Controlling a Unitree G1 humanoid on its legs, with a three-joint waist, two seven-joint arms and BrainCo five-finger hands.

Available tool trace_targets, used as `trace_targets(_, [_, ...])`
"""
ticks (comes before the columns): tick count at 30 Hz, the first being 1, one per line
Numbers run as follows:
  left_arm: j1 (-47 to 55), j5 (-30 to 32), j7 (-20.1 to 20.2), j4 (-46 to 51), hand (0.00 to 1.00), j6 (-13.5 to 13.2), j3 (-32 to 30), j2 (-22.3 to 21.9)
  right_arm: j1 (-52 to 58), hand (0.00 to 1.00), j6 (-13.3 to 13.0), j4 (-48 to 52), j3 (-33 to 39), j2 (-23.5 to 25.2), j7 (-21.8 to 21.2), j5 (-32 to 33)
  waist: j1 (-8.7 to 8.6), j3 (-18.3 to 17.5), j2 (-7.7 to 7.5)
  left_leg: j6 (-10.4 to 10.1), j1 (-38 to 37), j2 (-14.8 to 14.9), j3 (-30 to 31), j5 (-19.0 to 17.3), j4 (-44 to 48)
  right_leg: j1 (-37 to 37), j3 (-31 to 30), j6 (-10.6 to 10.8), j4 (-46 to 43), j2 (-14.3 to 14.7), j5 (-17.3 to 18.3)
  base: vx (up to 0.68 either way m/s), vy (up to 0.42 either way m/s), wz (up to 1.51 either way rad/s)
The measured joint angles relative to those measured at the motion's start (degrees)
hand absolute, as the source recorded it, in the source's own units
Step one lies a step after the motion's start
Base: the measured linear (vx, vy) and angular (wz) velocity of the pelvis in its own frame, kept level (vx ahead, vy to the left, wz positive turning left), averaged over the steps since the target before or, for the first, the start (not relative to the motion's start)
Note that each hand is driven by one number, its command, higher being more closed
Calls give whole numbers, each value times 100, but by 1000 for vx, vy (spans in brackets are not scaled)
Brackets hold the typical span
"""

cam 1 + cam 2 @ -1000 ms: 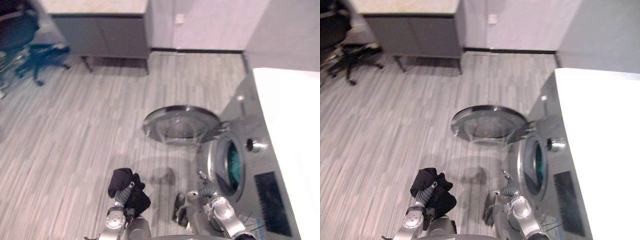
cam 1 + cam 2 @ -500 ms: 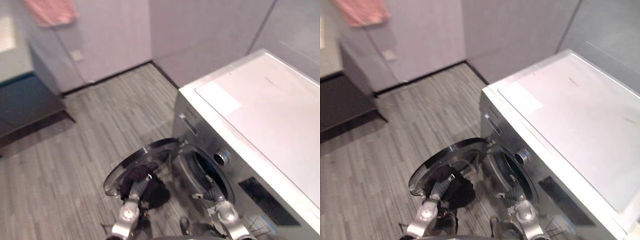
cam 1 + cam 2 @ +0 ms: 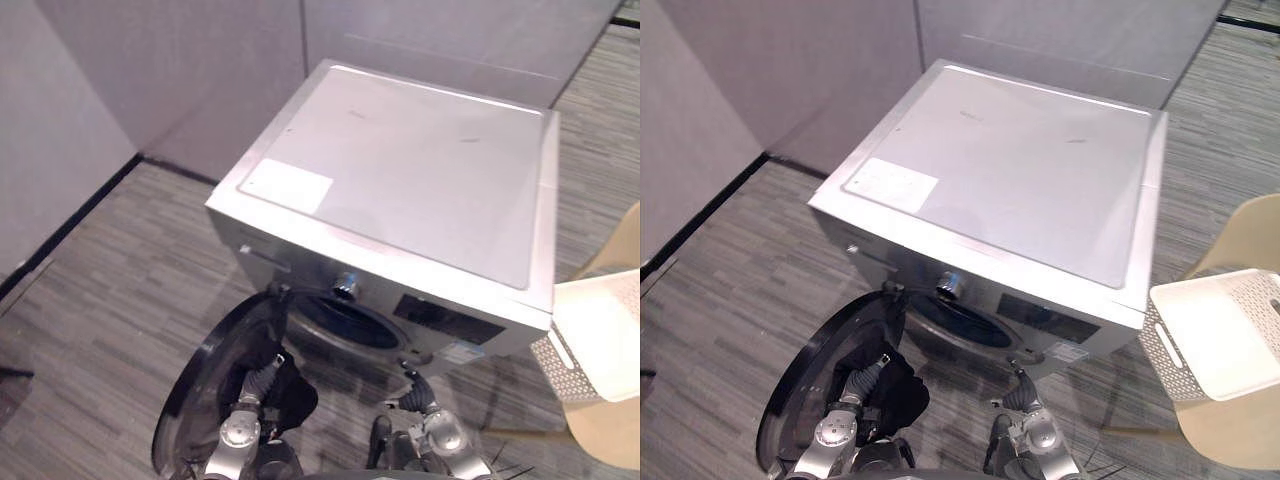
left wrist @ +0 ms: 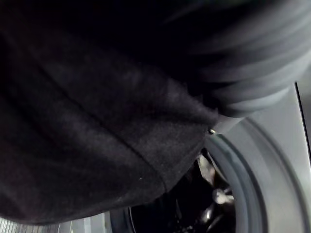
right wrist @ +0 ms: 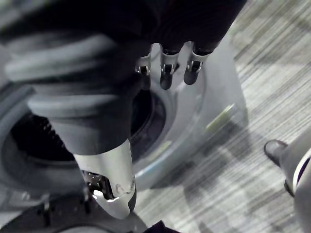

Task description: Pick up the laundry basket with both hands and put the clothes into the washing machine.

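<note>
Black cloth [image 3: 288,398] shrouds left hand [image 4: 252,63], grip unclear; right hand [image 5: 165,73] slack, empty; door [image 3: 198,400] open.

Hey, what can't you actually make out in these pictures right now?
Left hand grip: the black garment covers it in the left wrist view and both eye views.
Washing machine drum contents: dark in the eye views. The garment blocks most of the left wrist view, and the right hand blocks much of the right wrist view.
Laundry basket: cut off by the right edge of the eye views.
</note>
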State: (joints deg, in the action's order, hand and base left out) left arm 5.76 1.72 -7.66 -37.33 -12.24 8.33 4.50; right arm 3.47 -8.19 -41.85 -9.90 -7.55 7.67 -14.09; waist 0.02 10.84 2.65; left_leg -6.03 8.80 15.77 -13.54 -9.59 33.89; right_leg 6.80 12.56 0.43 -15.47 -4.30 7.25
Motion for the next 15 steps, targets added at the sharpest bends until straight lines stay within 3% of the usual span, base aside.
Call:
trace_targets(1, [-4,-1,3,7,100,2,4,-38,-10,0,5,4,74,-33,19,1,31,31,-52,-48,30,-124,267,-97,-42,9,-107,-3,-43,-22,-9,161,-22,-101])
trace_targets(3, [-55,-10,-12,62,100,2,11,-108,3,0,12,-2,245,-55,123,16,54,23,-12,-79,8,-385,691,-160,-532,20,-259,8,-109,-54,-15,118,29,-72])
trace_targets(4, [-99,-21,-15,91,100,-11,56,-137,28,0,12,2,325,-83,154,31,48,9,84,-84,-81,-424,755,-24,-1149,23,-311,33,-159,18,-23,122,81,-57])
trace_targets(6, [-255,-134,-25,94,100,-29,73,-132,-4,0,16,-28,332,-129,174,57,38,24,208,-54,-112,-396,688,46,-1321,146,-399,171,-362,84,62,87,122,-44])
trace_targets(7, [-396,-167,-35,155,100,-36,81,-69,-97,0,7,-28,322,-60,208,66,-13,137,33,-45,1,-496,602,42,-1249,469,-490,229,-753,-71,114,-23,110,-32])
trace_targets(8, [-465,-218,-63,304,100,-45,78,-2,-222,0,0,-30,321,0,211,113,-35,274,-90,57,207,-541,489,-44,-999,800,-545,267,-1133,-190,190,-67,101,-34])
trace_targets(10, [-585,-256,-137,546,100,-53,75,82,-523,0,5,-36,334,9,233,211,-84,621,-131,148,662,-540,376,-342,-285,1324,-677,307,-1726,-227,275,-165,103,-43])
trace_targets(15, [-880,-416,-365,1268,100,-52,10,77,-1026,0,46,64,335,-91,376,415,-131,1141,-45,389,1996,-390,335,-1329,1567,2643,-816,402,-3185,-462,900,-257,102,-22])
